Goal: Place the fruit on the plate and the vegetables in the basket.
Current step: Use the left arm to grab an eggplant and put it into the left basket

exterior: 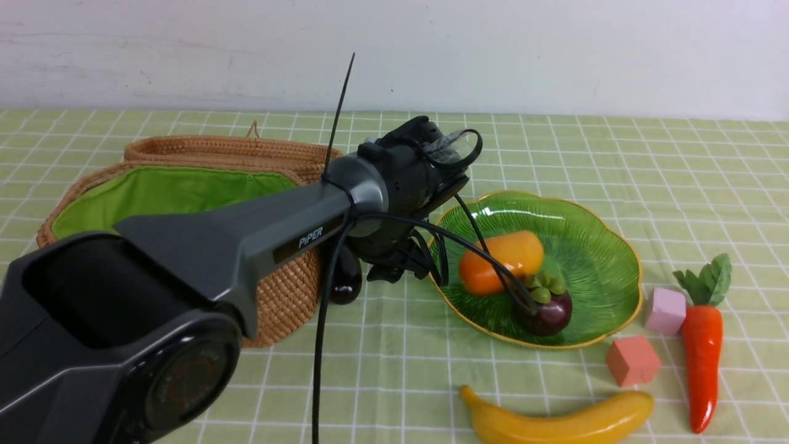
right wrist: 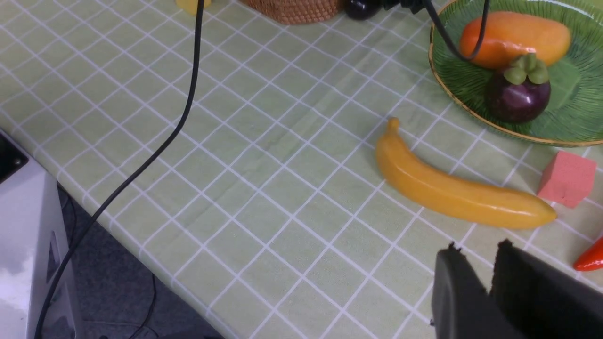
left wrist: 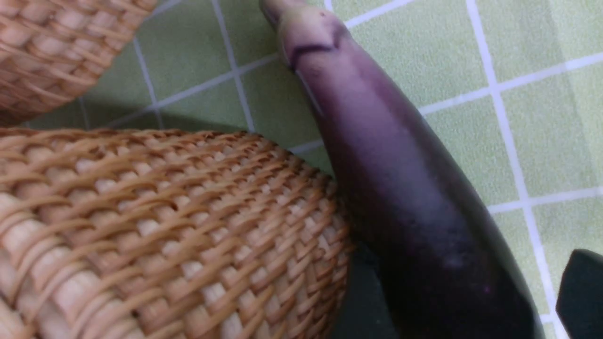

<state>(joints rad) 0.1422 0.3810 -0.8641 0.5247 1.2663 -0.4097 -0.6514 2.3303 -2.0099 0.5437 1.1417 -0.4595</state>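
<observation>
Beside basket [left wrist: 165, 226], eggplant [left wrist: 400, 188] lies close under spread left claw [exterior: 400, 268], not gripped.

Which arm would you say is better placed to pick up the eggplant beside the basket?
The left: its claw hangs right over the eggplant, which lies beside the basket, while the right claw sits well away, high above the table.

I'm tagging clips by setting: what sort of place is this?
Likely a lab tabletop staged for robot practice, not a kitchen: a toy banana, a checked green tablecloth against a bare white wall, and a trailing black cable.
</observation>
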